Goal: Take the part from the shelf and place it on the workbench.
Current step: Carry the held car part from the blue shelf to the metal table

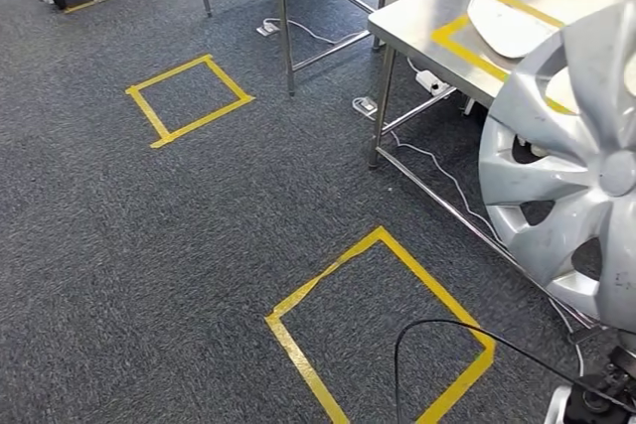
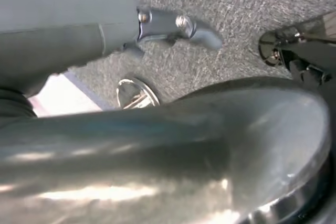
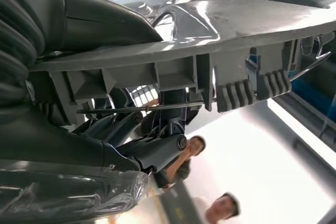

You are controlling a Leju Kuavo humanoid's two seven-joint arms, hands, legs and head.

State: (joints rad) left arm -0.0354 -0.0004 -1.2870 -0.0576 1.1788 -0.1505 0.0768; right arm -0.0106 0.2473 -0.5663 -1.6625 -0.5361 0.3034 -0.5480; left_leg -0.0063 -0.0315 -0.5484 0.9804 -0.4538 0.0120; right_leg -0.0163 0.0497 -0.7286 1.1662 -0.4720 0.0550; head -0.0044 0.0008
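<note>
The part is a silver hubcap (image 1: 577, 176) with curved spokes, held up on edge at the right of the head view, in front of the steel workbench (image 1: 420, 22). In the right wrist view my right hand (image 3: 130, 148) grips its rim: the thick thumb lies over the shiny face of the hubcap (image 3: 222, 30) and dark fingers reach behind the grey clips. My left hand (image 2: 174, 27) hangs over the carpet with a finger stretched out and nothing in it.
On the workbench lie a yellow tape rectangle (image 1: 450, 42) and a white curved part (image 1: 510, 22). Two yellow tape squares (image 1: 330, 270) (image 1: 169, 71) mark the grey carpet. A black cable (image 1: 450, 325) loops near my feet; a power strip (image 1: 431, 81) lies under the bench. Two people (image 3: 222, 208) stand nearby.
</note>
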